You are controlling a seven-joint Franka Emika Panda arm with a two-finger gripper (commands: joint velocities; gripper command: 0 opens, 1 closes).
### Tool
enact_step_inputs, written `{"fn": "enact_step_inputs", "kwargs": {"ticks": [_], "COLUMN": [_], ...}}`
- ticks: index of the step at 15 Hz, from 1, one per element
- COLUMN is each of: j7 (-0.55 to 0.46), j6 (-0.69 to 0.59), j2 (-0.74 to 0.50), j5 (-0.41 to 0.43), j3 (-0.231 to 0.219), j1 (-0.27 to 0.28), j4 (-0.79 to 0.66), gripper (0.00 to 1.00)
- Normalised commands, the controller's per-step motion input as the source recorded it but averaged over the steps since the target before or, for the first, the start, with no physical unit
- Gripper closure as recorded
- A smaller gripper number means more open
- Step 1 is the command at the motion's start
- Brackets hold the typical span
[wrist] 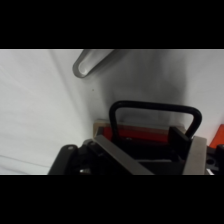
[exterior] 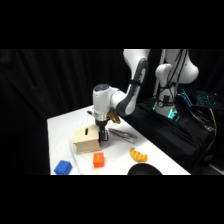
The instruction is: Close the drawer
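At table centre, pale wooden box (exterior: 88, 139) | my gripper (exterior: 103, 134) at its 3 o'clock face, against the tan drawer's reddish front (wrist: 145, 134) | finger state: open | drawer looks nearly shut; final push possibly left

Drawer (wrist: 150, 134) mostly hidden behind gripper linkage; tongs (wrist: 92, 61) cut off by top edge.

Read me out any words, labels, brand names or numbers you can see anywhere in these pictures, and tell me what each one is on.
None can be read: no text shows on the wooden box, the drawer, the orange block or the blue block, and the lettering on the arm is too blurred to read.
Equipment behind the table shows only a blurred teal glow.
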Motion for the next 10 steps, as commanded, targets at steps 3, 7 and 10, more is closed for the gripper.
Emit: {"fn": "enact_step_inputs", "kwargs": {"ticks": [3, 7, 10], "j7": [-0.17, -0.1, -0.12], "j6": [-0.42, -0.39, -0.36], "j2": [-0.17, -0.36, -0.38], "j5": [-0.066, -0.195, -0.156], "j3": [0.045, 0.006, 0.078], "j1": [-0.089, -0.049, -0.107], "j4": [0.19, 0.03, 0.04], "gripper": [0.0, 0.0, 0.0]}}
